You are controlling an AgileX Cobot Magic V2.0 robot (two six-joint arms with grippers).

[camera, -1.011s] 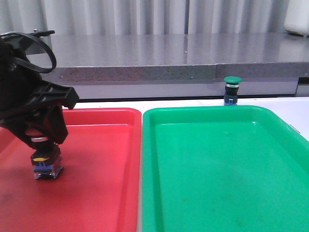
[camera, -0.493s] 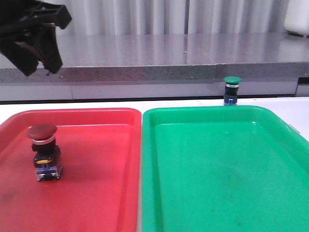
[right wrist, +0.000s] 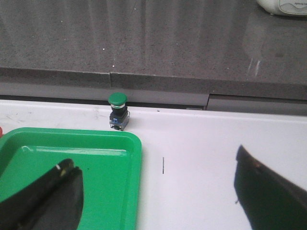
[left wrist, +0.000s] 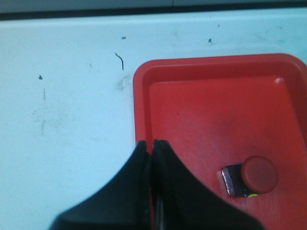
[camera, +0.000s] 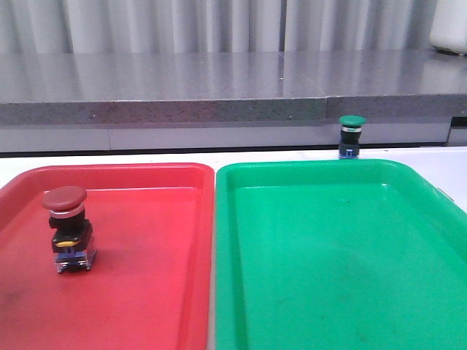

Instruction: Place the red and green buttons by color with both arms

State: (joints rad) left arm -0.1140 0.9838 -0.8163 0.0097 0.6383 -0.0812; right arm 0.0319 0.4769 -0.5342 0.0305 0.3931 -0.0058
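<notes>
The red button (camera: 68, 226) stands upright in the red tray (camera: 146, 292), near its left side; it also shows in the left wrist view (left wrist: 252, 176). The green button (camera: 352, 135) stands on the white table behind the green tray (camera: 336, 277), outside it; it also shows in the right wrist view (right wrist: 118, 111). Neither arm shows in the front view. My left gripper (left wrist: 150, 146) is shut and empty, high above the red tray's rim (left wrist: 139, 115). My right gripper (right wrist: 156, 167) is wide open and empty, over the green tray's corner (right wrist: 129, 153) and the table, short of the green button.
A grey stone ledge (camera: 219, 87) runs along the back, just behind the green button. The white table (right wrist: 201, 143) lies beside the green tray. A white object (camera: 449, 25) sits on the ledge at the far right.
My left gripper let go of the red button, rose up and left the front view. The red button stays standing in the red tray. The green button has not moved.
</notes>
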